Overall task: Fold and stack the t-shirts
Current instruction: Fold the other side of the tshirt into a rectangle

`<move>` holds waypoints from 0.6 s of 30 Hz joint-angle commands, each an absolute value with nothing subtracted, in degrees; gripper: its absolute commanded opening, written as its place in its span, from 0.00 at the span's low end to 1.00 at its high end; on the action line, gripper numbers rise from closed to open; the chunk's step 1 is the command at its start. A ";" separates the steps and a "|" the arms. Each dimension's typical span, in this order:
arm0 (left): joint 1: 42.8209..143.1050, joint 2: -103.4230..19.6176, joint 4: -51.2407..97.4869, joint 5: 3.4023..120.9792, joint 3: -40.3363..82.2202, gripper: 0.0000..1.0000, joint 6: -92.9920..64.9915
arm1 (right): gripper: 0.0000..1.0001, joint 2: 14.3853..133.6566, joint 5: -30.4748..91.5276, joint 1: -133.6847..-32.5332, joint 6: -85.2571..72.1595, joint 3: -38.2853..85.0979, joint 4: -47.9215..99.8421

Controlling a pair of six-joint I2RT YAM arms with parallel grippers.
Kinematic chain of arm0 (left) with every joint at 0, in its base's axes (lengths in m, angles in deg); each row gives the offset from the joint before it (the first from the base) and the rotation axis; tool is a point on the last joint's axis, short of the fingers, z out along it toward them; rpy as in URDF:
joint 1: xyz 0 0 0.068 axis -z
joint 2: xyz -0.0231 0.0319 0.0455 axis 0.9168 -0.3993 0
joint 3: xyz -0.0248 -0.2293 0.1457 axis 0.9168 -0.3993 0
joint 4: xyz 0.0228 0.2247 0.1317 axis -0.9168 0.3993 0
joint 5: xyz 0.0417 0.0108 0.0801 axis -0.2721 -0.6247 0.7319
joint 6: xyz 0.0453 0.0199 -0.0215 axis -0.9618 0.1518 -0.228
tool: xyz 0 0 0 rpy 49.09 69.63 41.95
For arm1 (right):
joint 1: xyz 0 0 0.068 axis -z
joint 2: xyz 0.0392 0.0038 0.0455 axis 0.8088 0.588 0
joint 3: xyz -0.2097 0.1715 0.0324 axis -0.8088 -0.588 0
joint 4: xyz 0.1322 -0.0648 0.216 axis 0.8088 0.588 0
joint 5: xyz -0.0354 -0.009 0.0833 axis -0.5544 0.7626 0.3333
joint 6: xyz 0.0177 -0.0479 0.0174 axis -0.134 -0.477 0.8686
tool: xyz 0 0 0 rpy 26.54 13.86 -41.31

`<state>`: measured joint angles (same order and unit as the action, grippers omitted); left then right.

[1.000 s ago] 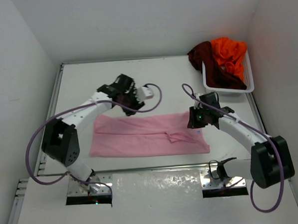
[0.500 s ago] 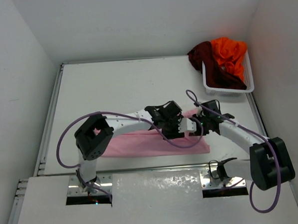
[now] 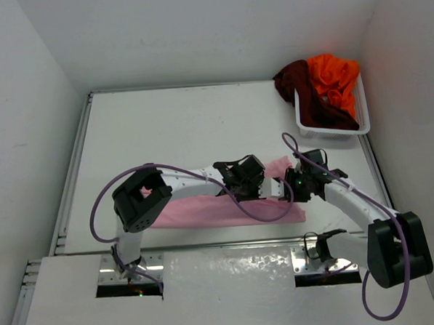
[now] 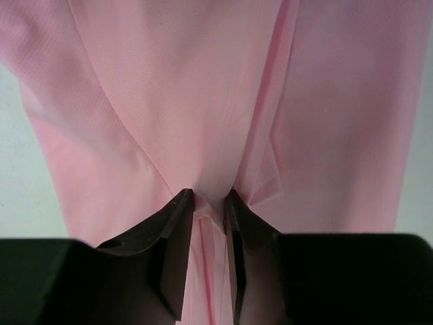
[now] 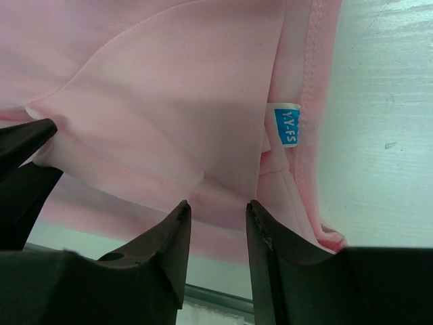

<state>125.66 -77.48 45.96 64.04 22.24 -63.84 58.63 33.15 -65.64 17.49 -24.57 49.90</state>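
Observation:
The light pink t-shirt [image 3: 198, 211] lies along the table's front middle, with a raised fold near its right end. My left gripper [image 3: 268, 188] reaches across to that end and is shut on a pinched fold of the pink cloth [image 4: 203, 122], its own jaws [image 4: 208, 198] closed tight on it. My right gripper [image 3: 292, 185] is just to its right, open, its jaws [image 5: 216, 206] apart over the pink shirt [image 5: 169, 101] beside the blue neck label [image 5: 287, 124]. The dark maroon t-shirt [image 3: 312, 103] and the bright orange t-shirt [image 3: 335, 76] lie bunched in the basket.
A white lattice basket [image 3: 332, 133] stands at the back right against the wall. White walls close in the table on the left, back and right. A metal rail [image 3: 228, 243] runs along the table's front edge.
My left arm has swung from the shirt's back left across to its right end, now shut on pink cloth. The shirt's left edge is now mostly hidden behind my left arm. My right gripper shifted slightly right.

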 commanded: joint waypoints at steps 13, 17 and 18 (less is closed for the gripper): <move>126.23 -76.71 44.04 60.88 22.78 0.00 -61.62 | 0.46 58.60 28.16 -65.32 17.75 -24.54 54.72; 126.23 -76.71 44.21 60.52 22.78 0.00 -61.35 | 0.35 58.94 31.23 -65.41 19.32 -26.38 49.83; 126.23 -76.62 44.39 60.52 22.86 0.00 -61.35 | 0.28 59.29 31.93 -65.41 20.38 -27.43 48.75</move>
<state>125.68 -77.48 45.52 62.09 22.24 -62.38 59.75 30.63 -65.64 18.36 -26.19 52.76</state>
